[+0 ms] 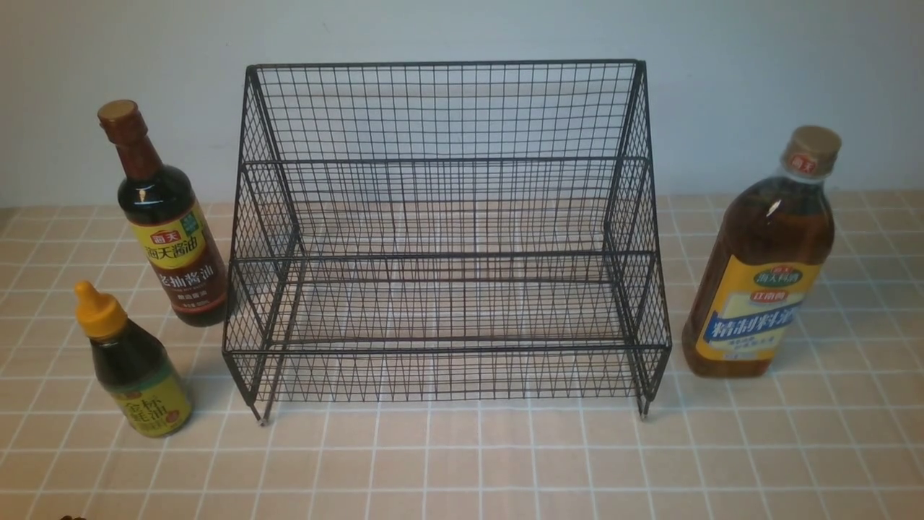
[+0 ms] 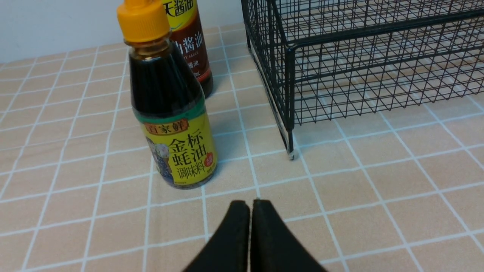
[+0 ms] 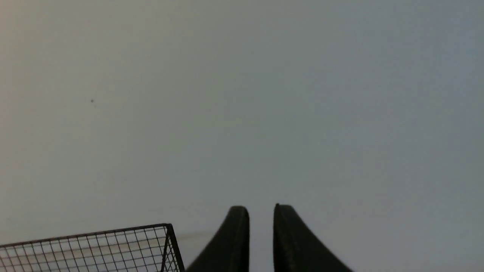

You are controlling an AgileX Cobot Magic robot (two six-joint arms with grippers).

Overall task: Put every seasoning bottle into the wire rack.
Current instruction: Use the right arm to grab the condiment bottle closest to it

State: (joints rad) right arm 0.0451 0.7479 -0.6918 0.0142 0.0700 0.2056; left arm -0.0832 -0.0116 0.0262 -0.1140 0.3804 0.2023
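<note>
My left gripper (image 2: 250, 204) is squeezed shut with nothing in it, low over the tiled table (image 1: 505, 462). The small bottle (image 2: 170, 113) with the yellow cap stands straight up close in front of it. I think this arm is the nearer one for it, but my fingers must open first. The tall soy bottle (image 1: 170, 238) stands behind it, next to the wire rack (image 1: 444, 65). The rack has nothing in it, and its front and top are open. My right gripper (image 3: 261, 207) is open a little, holds nothing and points at the bare wall. The big amber bottle (image 1: 758, 267) stands up on that side, just beside the rack.
</note>
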